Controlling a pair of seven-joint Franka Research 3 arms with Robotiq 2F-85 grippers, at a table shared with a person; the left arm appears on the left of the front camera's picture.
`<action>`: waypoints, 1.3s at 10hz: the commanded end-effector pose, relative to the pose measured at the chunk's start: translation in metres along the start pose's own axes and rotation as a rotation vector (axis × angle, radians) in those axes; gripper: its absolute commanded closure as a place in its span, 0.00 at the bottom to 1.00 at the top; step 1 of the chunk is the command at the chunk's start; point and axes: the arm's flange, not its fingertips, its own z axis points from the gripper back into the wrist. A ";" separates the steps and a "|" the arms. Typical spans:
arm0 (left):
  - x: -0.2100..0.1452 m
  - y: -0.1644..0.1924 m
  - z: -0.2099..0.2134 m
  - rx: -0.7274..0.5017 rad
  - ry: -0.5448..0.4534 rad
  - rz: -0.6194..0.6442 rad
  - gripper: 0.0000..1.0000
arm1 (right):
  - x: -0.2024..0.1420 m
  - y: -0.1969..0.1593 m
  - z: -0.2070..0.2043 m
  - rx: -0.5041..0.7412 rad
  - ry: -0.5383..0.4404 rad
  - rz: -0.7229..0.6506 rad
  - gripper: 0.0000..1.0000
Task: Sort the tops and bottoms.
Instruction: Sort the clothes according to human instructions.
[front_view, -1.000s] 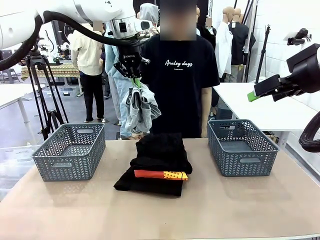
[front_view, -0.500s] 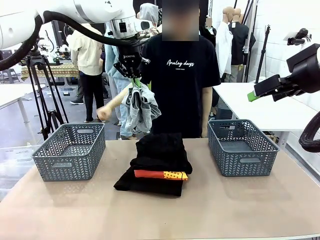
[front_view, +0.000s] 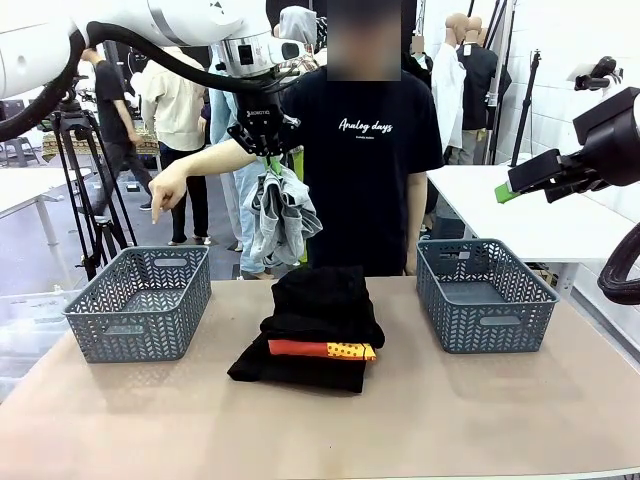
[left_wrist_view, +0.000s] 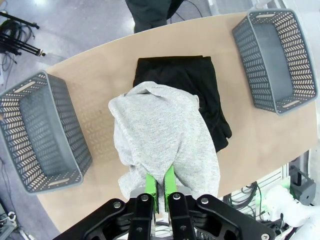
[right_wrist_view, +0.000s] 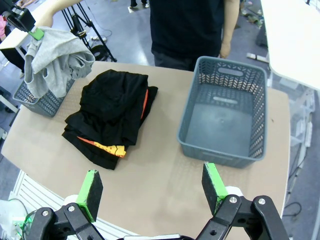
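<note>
My left gripper (front_view: 268, 155) is raised above the back of the table and is shut on a light grey-white top (front_view: 283, 215), which hangs bunched beneath it. The left wrist view looks down past the shut fingers (left_wrist_view: 161, 182) onto this grey top (left_wrist_view: 160, 135). On the table's middle lies a pile: black bottoms (front_view: 325, 305) on top, a bright orange top (front_view: 320, 349) with a yellow dotted patch sandwiched under them, and more black cloth below. My right gripper (front_view: 505, 192) hovers high at the right, open and holding nothing, its pads wide apart in its wrist view (right_wrist_view: 152, 184).
A grey basket (front_view: 140, 320) stands at the table's left and another (front_view: 490, 325) at the right, both with nothing in them. The person in a black T-shirt stands behind the table, one hand (front_view: 165, 190) pointing down above the left basket.
The person's arm has swung out to the left, and the hand now points down over the left basket. Both arms and the hanging grey top have stayed put.
</note>
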 end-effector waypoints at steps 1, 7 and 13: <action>0.001 0.001 0.004 -0.003 -0.008 0.003 1.00 | 0.000 -0.001 -0.001 0.010 0.005 0.000 0.00; 0.001 0.001 0.004 -0.003 -0.008 0.003 1.00 | 0.000 -0.001 -0.001 0.010 0.005 0.000 0.00; -0.004 0.012 0.021 0.047 -0.009 0.012 1.00 | 0.000 -0.001 -0.001 0.010 0.005 0.000 0.00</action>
